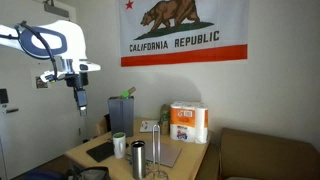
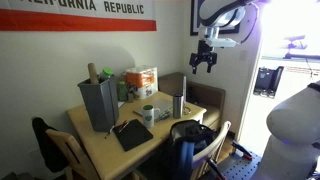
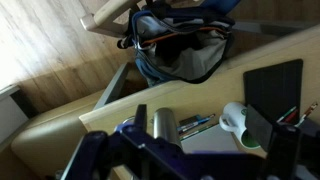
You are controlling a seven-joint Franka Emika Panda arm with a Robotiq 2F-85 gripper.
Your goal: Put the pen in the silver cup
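Observation:
The white cup (image 3: pixel 236 117) is short and pale with a dark greenish inside, and has a handle. It stands on the wooden table (image 3: pixel 110 115) and shows in both exterior views (image 1: pixel 118 145) (image 2: pixel 148 114). The pen (image 3: pixel 197 124) lies on the table between the cup and the taller steel tumbler (image 3: pixel 163 123), beside another pen. My gripper (image 3: pixel 200 120) is open and empty. It hangs high above the table's edge in both exterior views (image 1: pixel 82 100) (image 2: pixel 205 62), well clear of everything.
A pale notebook (image 3: pixel 205 142) lies by the pens and a black pad (image 3: pixel 272 82) lies beyond the cup. A dark backpack (image 3: pixel 180 50) sits on a chair at the table's side. A grey bin (image 2: pixel 97 103) and a paper towel pack (image 1: pixel 188 122) stand at the table's back.

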